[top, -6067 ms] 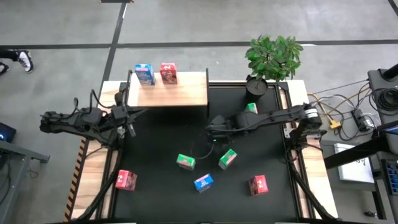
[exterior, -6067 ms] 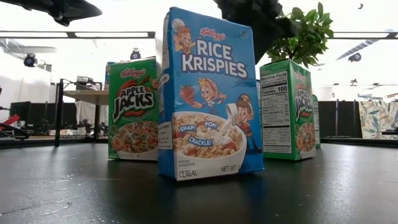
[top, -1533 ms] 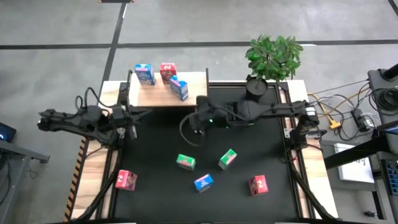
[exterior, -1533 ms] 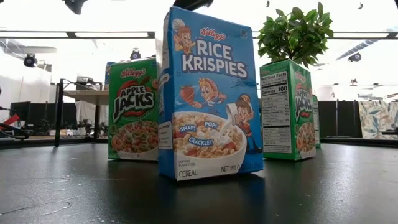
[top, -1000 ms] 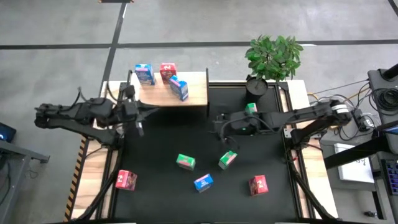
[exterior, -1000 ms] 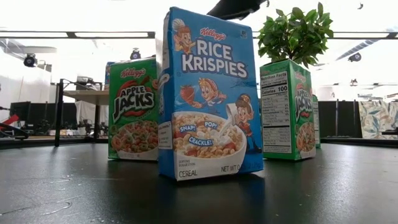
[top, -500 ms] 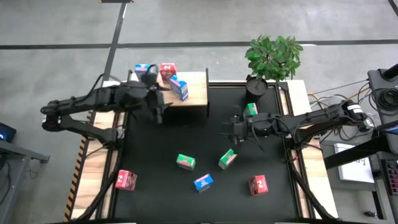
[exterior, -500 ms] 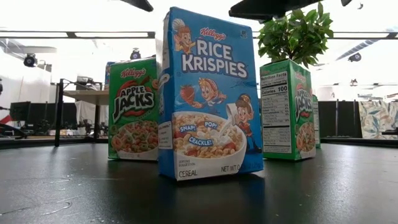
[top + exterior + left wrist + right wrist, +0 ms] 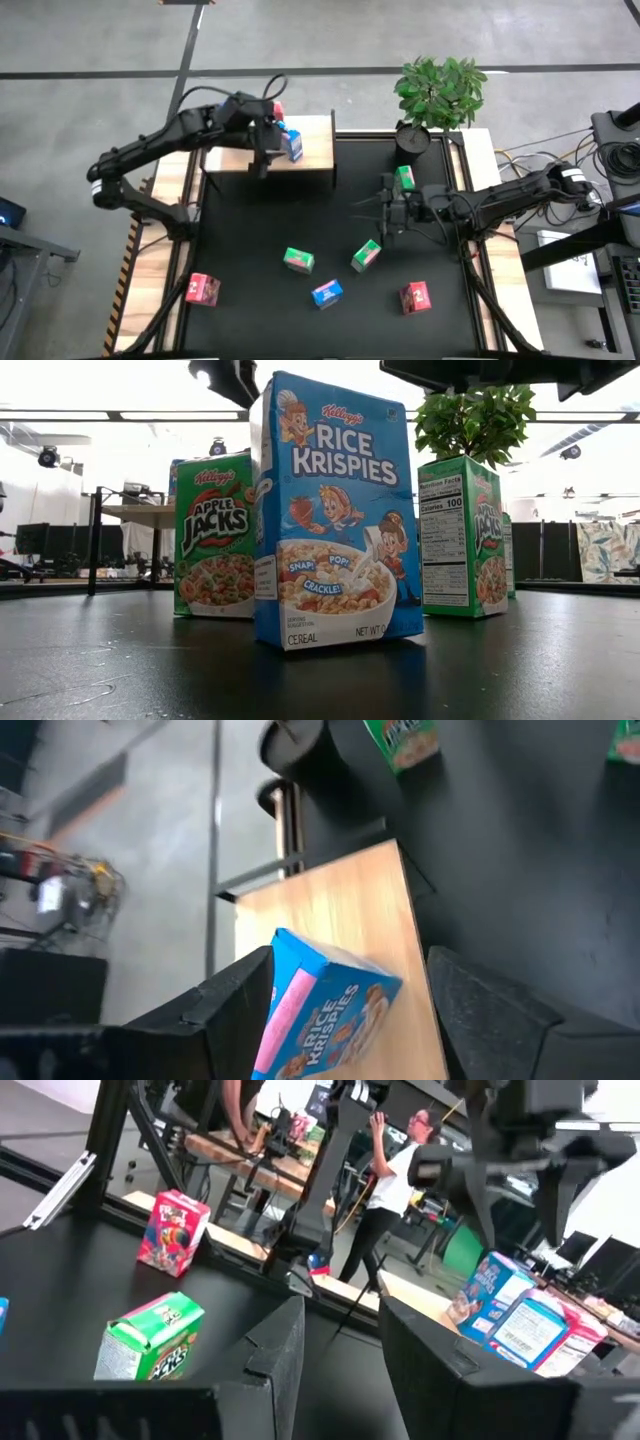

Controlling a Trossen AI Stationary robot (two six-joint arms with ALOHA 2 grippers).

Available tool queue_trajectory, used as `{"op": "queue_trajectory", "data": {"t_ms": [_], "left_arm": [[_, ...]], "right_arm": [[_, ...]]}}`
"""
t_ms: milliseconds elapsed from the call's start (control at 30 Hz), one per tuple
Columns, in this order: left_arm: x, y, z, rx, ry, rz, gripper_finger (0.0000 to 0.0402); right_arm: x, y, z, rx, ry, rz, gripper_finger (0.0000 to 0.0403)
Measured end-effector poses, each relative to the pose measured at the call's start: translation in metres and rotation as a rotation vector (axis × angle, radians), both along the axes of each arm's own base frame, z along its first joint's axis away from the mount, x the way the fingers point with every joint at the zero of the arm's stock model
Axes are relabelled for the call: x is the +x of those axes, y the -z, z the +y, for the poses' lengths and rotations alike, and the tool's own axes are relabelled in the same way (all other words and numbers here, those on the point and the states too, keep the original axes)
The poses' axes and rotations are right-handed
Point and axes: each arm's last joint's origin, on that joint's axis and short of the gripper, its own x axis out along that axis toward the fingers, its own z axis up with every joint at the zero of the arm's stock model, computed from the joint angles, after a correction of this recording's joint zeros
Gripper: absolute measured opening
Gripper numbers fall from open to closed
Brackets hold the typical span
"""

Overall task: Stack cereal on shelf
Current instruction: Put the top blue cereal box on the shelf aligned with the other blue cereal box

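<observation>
Left hand hovers open-fingered over the tilted blue box on the shelf.

blue box: Kellogg's RICE KRISPIES | green box: APPLE JACKS

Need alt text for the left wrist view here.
A blue box lies tilted on the pale shelf, between the open fingers of the left tool. Beyond the shelf are the black mat and a green box.
</observation>
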Motion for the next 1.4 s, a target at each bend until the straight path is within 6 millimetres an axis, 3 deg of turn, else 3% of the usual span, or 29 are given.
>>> {"op": "queue_trajectory", "data": {"t_ms": [333,867,1400], "left_arm": [[0.026,0.006,0.025,-0.006,0.043,0.187,0.023],[0.033,0.007,0.035,0.024,0.059,0.218,0.0228],[0.036,0.027,0.068,-0.032,0.028,0.266,0.0228]], "right_arm": [[-0.002,0.0,0.0,0.008,0.001,0.004,0.0118],[-0.002,0.0,0.0,0.002,0.001,0.004,0.0118],[-0.002,0.0,0.0,-0.006,0.001,0.003,0.0117]]}}
